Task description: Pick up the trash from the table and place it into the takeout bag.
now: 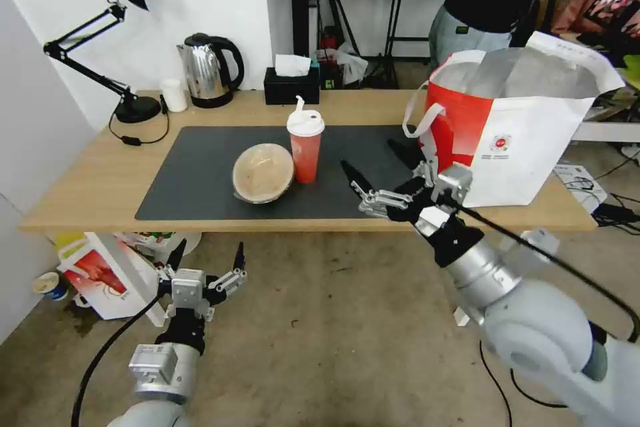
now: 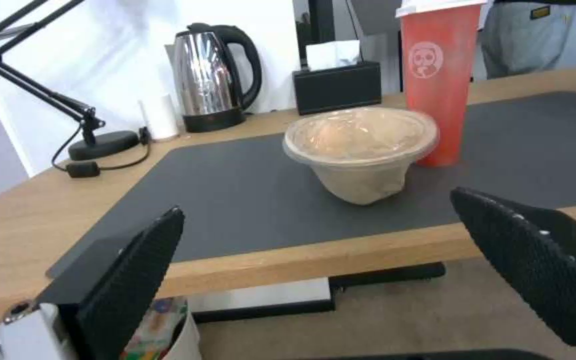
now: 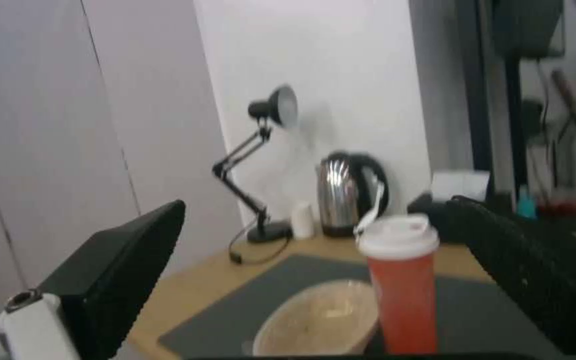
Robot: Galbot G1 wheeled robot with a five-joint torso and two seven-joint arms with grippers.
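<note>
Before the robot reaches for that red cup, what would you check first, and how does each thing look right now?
1. Right gripper open and empty: ok, fingers spread over the table's front edge.
2. Red cup upright with lid on: ok.
3. Room around the cup: not ok, the tan bowl sits right beside it; whether they touch, cannot tell.
4. Takeout bag standing with mouth open: ok.
5. Left gripper out of the way: ok, open, low in front of the table.
6. White bowl of crayfish shells already in the bag: cannot tell.
</note>
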